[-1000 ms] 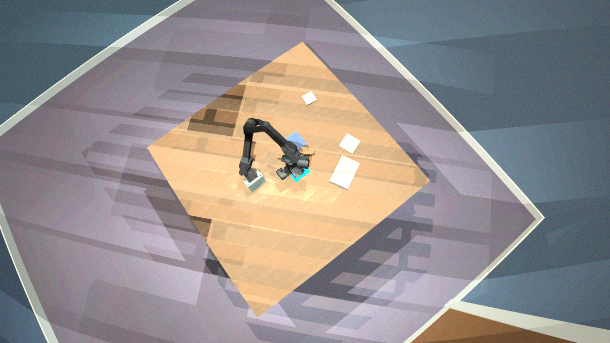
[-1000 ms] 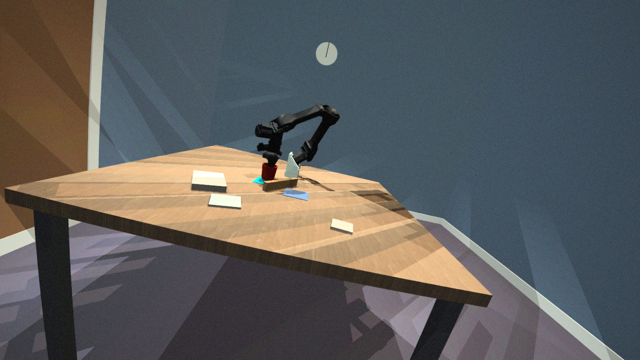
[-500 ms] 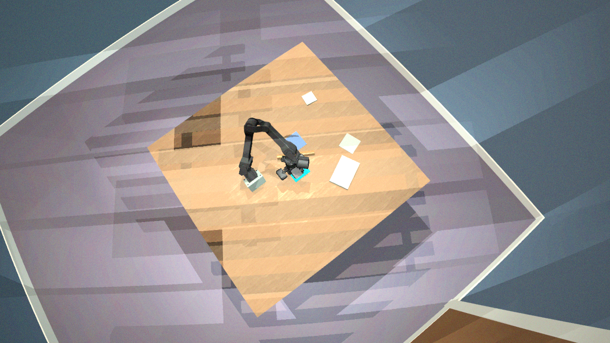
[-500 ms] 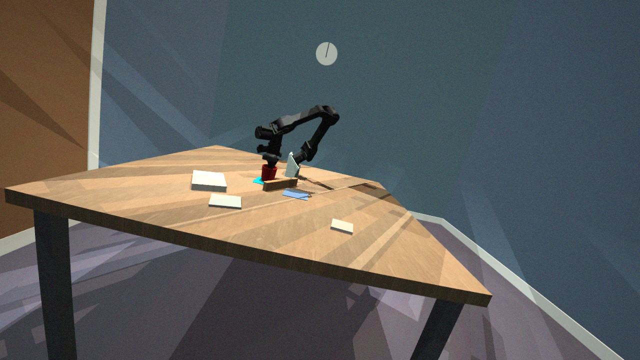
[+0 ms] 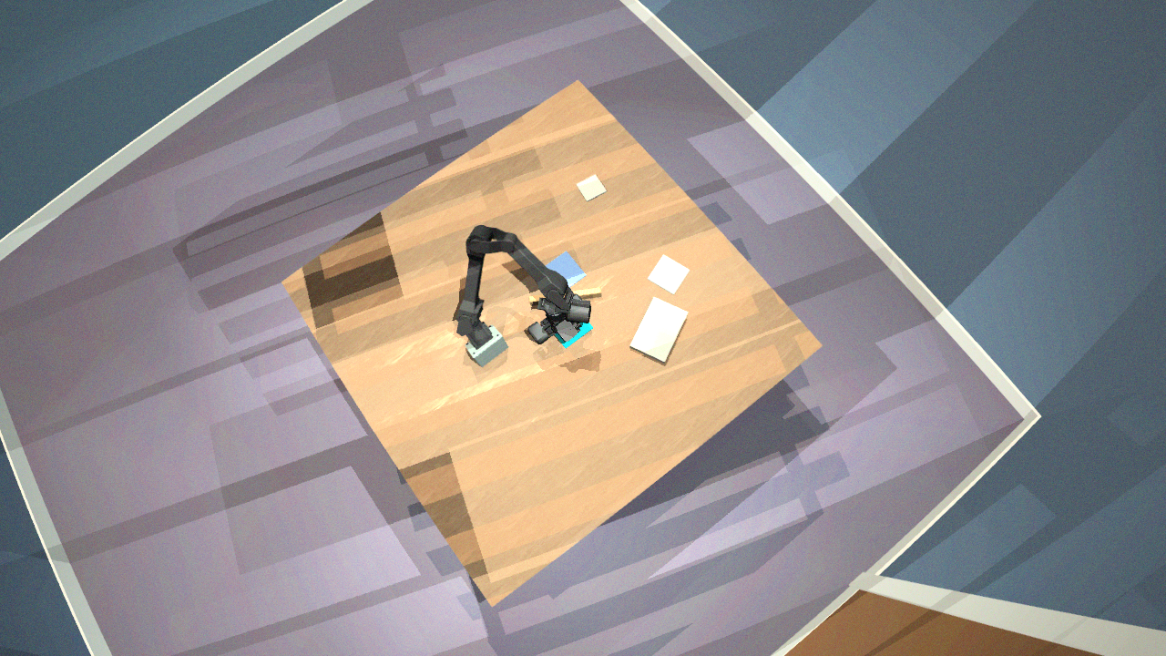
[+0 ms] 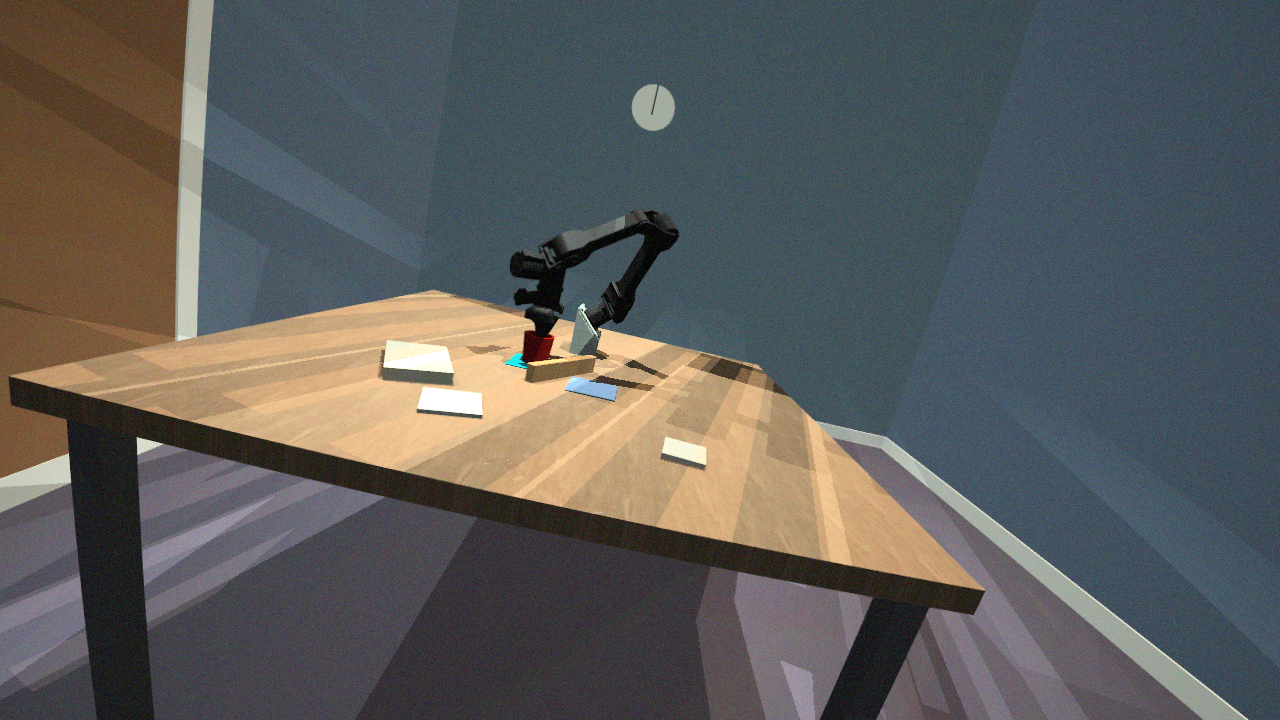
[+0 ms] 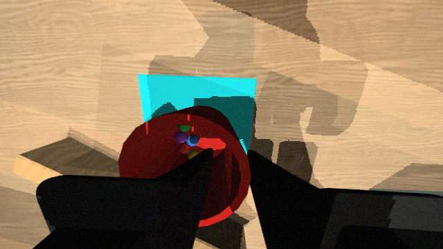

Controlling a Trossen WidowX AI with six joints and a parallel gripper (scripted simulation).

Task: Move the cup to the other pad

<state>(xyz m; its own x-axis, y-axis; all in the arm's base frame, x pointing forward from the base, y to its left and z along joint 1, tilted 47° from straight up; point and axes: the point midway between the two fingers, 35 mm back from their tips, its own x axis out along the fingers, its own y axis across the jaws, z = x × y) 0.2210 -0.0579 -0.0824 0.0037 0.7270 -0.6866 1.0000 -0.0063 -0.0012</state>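
The cup [image 7: 180, 166] is being straddled at its rim wall by the gripper [image 7: 228, 155], one finger inside. The jaws are being parted, nothing gripped, so a straight lift is being called for off the pad [image 7: 194, 90].

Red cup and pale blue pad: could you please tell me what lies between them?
A wooden block lies between them, lengthwise across the gap; the exterior view shows it best.
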